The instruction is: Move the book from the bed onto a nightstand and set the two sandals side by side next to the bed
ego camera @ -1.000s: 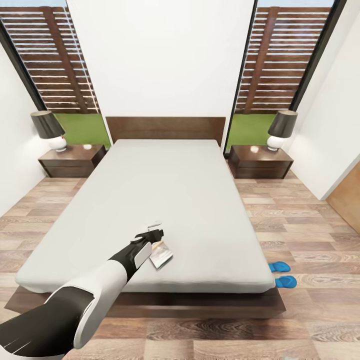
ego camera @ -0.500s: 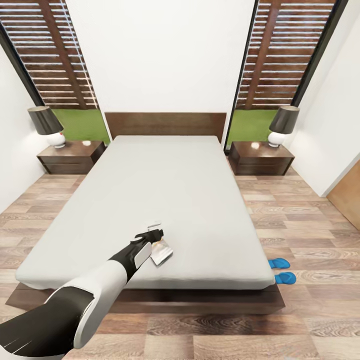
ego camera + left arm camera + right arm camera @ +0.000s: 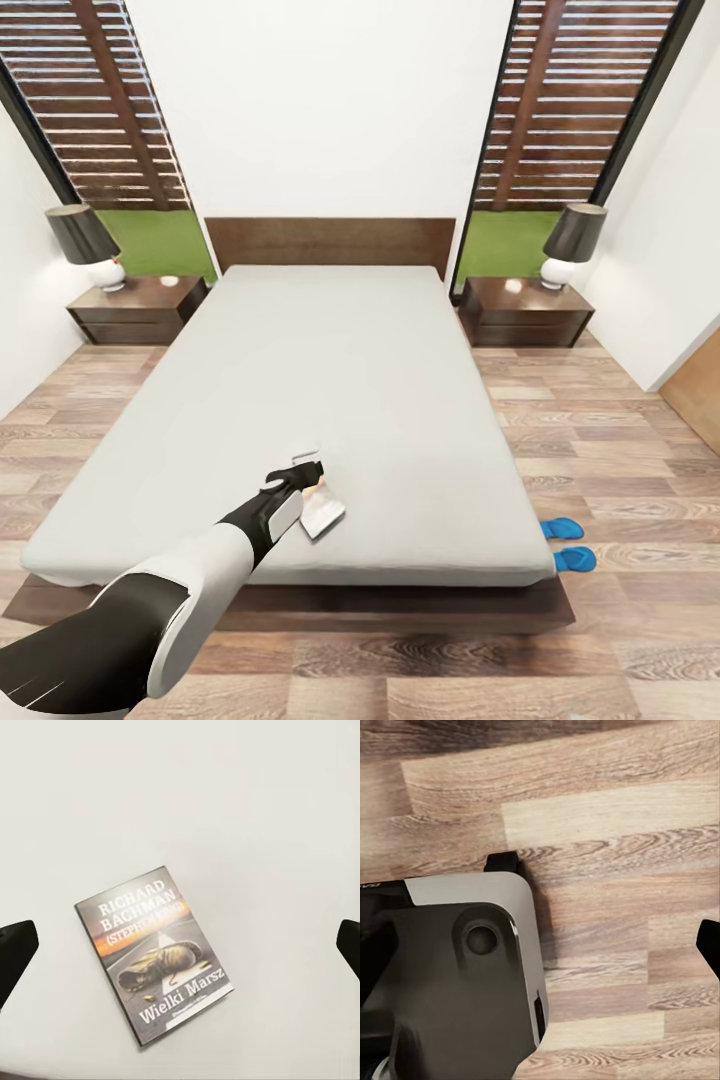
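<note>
Left tool [image 3: 312, 466] hangs wide open above the book [image 3: 154, 954], holding nothing. The book lies flat on the bed [image 3: 330, 380], near its foot. Right tool is open, holding nothing.

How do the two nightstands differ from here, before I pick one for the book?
The left nightstand stands left of the bed, on the same side as the left claw over the book; the right nightstand stands across the mattress. The sandals lie on the right nightstand's side, not the left's. Both are dark wood and carry a lamp.
</note>
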